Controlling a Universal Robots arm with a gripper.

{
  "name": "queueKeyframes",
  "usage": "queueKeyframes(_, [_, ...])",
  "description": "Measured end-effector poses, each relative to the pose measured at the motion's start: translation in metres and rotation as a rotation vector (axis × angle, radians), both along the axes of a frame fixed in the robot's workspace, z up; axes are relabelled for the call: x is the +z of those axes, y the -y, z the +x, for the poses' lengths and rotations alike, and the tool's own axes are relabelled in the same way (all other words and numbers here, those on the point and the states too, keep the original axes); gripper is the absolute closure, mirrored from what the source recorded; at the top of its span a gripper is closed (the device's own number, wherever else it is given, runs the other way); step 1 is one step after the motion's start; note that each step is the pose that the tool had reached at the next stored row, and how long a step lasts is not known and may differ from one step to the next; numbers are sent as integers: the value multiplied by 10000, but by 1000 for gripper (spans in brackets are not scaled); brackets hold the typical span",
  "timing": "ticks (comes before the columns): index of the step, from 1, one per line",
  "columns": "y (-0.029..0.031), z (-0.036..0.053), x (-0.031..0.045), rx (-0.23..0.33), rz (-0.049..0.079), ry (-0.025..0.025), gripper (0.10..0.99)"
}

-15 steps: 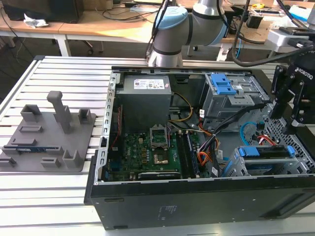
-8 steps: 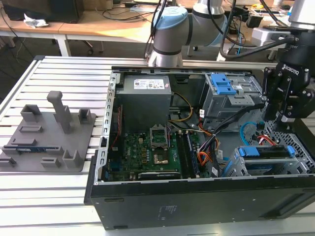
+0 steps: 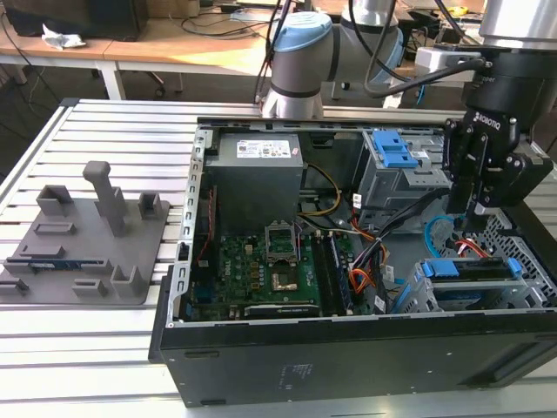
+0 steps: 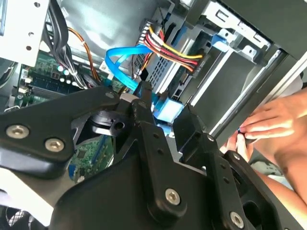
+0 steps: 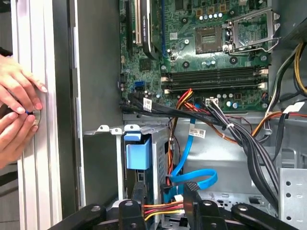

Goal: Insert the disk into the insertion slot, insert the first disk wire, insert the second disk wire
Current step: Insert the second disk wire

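Gripper (image 3: 479,209) held over disk (image 3: 452,268) seated in insertion slot (image 3: 424,292) — fingers (image 5: 192,197) parted — first disk wire (image 5: 163,209) seen between them, second disk wire (image 5: 189,158) looped alongside, person's hands (image 5: 19,105) rested beside case (image 3: 348,348).

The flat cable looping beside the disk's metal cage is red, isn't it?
Not quite. The flat looping cable beside the metal cage is light blue, not red. The first wrist view shows this plainly, and the rest of what you said holds.

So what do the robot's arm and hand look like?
Its arm is made of silvery grey tubes with round light-blue caps, and a black cable runs along it. Its hand is black and blocky, with white lettering and silver screws.
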State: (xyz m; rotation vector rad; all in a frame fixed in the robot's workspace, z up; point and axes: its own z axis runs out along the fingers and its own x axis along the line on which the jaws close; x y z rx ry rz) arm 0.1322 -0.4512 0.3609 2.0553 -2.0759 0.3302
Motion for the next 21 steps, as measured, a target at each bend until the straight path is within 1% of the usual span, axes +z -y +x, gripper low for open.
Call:
queueKeyframes(2, [0, -4, 1, 68, -6, 37, 647])
queueKeyframes(3, [0, -6, 0, 132, -7, 62, 714])
queueKeyframes(5, [0, -13, 0, 198, -10, 79, 714])
queueKeyframes(6, [0, -18, 0, 227, -13, 81, 784])
queueKeyframes(9, [0, -36, 0, 285, -24, 92, 784])
queueKeyframes(10, [0, -38, 0, 299, -32, 111, 784])
queueKeyframes(13, [-1, -40, -2, 326, -82, 191, 784])
queueKeyframes(21, [-2, -49, -23, 326, -106, 197, 784])
